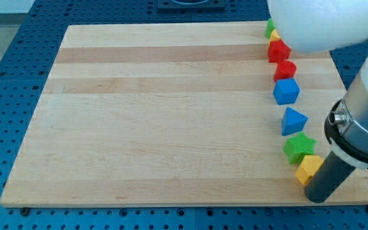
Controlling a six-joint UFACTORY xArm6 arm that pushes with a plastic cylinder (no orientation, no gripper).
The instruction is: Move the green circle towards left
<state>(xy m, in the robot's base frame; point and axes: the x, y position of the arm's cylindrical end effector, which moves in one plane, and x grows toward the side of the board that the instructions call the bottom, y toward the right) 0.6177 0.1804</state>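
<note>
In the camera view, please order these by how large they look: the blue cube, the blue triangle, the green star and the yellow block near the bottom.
Largest to smallest, as seen:
1. Green star-shaped block and blue cube-shaped block: about equal, so I do not rank them.
2. Blue triangular block.
3. Yellow block, partly hidden by the dark rod, so unsure.

A white rounded arm point(324, 22) with a silver collar carries a dark rod point(329, 179).

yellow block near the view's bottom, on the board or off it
On. The yellow block lies on the wooden board, by its front edge, below the green star and beside my tip.
</note>
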